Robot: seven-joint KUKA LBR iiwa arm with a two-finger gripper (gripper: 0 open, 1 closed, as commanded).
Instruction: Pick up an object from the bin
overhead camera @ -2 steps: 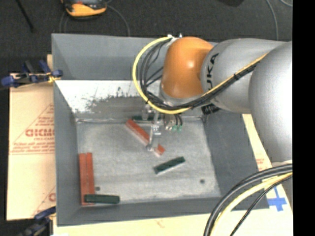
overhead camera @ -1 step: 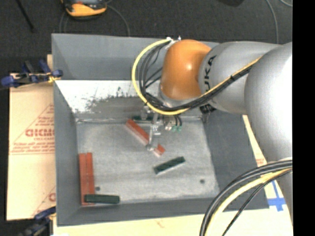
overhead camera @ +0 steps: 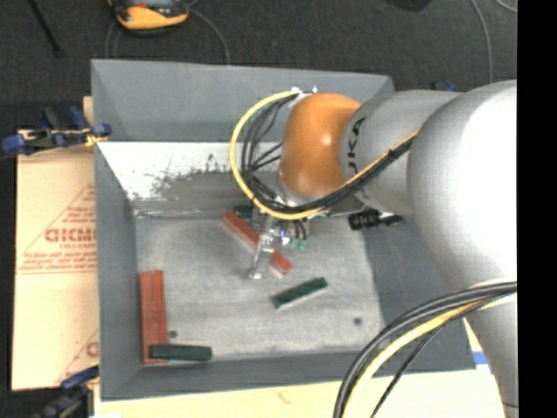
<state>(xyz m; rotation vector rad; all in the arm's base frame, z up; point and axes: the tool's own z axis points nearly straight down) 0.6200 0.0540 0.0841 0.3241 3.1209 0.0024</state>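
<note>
Red bar (overhead camera: 237,227), upper-left to lower-right, under end effector (overhead camera: 261,262)

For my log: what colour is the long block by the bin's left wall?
Red block, camera view.

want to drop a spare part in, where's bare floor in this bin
Bare floor lies between the red block at the left wall and the gripper, and in the lower-right corner past the middle green bar. Crowded mid-bin, where the gripper sits over a red piece.
</note>
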